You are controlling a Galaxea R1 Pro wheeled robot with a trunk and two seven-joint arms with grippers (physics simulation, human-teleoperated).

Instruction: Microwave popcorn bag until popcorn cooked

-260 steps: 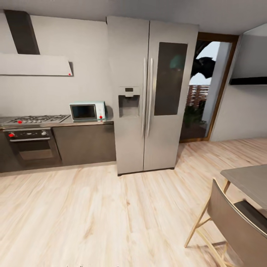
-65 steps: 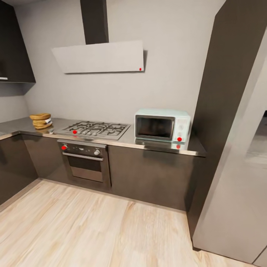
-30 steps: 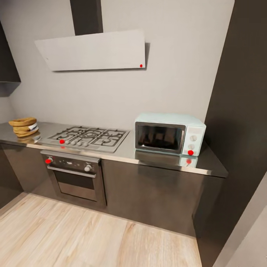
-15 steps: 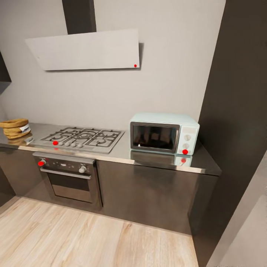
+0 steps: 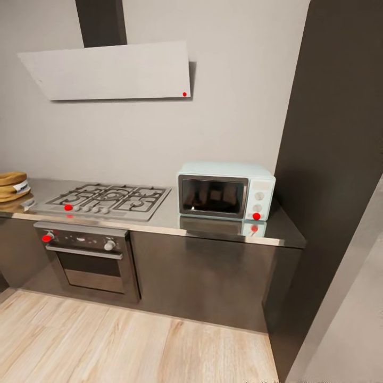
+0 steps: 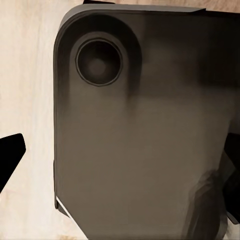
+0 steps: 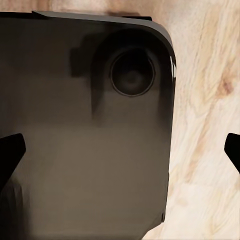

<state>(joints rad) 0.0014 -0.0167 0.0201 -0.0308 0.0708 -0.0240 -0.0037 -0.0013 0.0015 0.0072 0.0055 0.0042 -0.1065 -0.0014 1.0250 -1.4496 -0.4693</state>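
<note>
End effectors: left [image 6: 120, 165] and right [image 7: 120, 150] both spread apart, empty, hanging over the robot's base
Popcorn bag [image 5: 11, 186]: far left on counter [image 5: 276, 223]
Microwave [image 5: 226, 190]: door closed, by hob [image 5: 109, 198]
Tip: roll left, square up before reaching

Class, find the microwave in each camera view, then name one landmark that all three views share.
Head view: the microwave stands on the countertop, right of the gas hob, its door shut.
Left wrist view: the camera looks down on a dark rounded panel over the wood floor.
Right wrist view: the same kind of dark rounded panel over the floor.
Shared landmark: the wood floor.
</note>
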